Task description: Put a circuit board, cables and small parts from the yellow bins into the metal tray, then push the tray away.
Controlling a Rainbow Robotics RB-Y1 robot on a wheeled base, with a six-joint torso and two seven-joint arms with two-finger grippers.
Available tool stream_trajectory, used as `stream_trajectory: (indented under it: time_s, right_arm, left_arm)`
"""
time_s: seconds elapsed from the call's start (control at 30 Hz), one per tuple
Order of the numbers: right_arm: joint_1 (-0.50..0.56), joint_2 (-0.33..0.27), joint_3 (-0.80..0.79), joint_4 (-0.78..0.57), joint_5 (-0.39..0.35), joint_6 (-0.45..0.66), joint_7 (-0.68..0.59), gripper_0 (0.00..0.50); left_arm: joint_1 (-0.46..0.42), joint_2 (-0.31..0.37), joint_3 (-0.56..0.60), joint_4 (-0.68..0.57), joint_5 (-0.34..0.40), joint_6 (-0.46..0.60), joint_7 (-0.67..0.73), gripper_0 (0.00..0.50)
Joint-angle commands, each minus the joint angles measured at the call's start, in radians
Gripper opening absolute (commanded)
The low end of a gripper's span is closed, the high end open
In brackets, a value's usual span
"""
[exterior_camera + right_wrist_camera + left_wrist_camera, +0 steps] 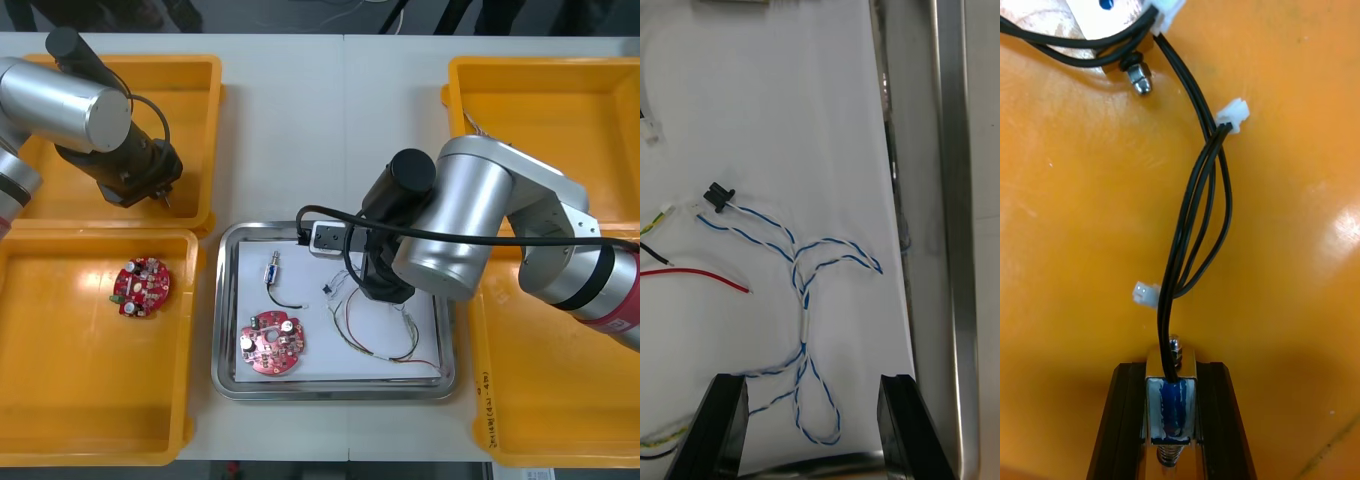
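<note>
My left gripper [1171, 373] is shut on a small metal part [1172, 401] with a blue core, low over the orange floor of the far left yellow bin [196, 78]. A black cable [1189, 217] runs out from the part. Over the metal tray [226, 330] my right gripper [814, 420] stands open above the twisted blue and white cable [800, 296], which lies loose on the white inside. Also in the tray are a round red circuit board [271, 343], a small metal part [271, 271] with a black cable [291, 301], and a red and yellow cable [386, 348].
A second circuit board [141, 286] lies in the near left bin [60, 400]. Another small metal part [1139, 77] lies near the black cable in the far left bin. Two yellow bins [560, 90] flank the right side. The tray's shiny rim [950, 225] runs beside my right finger.
</note>
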Motion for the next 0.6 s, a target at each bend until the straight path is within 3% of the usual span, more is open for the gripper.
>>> stream_trajectory:
  time_s: [0.03, 0.2, 0.33, 0.5, 0.6]
  right_arm:
    - [-0.025, 0.010, -0.114, -0.086, -0.012, 0.077, -0.028, 0.500]
    - [-0.025, 0.005, -0.225, -0.128, -0.075, 0.205, -0.035, 0.500]
    - [-0.025, 0.005, -0.384, -0.143, -0.170, 0.345, -0.051, 0.500]
    - [-0.023, 0.018, -0.582, -0.148, -0.251, 0.346, -0.074, 0.500]
    - [-0.005, 0.016, -0.689, -0.191, -0.259, 0.346, -0.110, 0.500]
  left_arm:
    - [-0.071, -0.004, 0.039, -0.006, 0.019, 0.057, 0.030, 0.000]
    - [-0.100, 0.005, 0.061, -0.008, 0.026, 0.123, 0.012, 0.000]
    - [-0.129, 0.016, 0.073, -0.006, 0.036, 0.178, 0.000, 0.000]
    - [-0.171, 0.028, 0.094, -0.006, 0.049, 0.263, -0.016, 0.000]
    - [-0.200, 0.032, 0.104, 0.001, 0.057, 0.310, -0.020, 0.000]
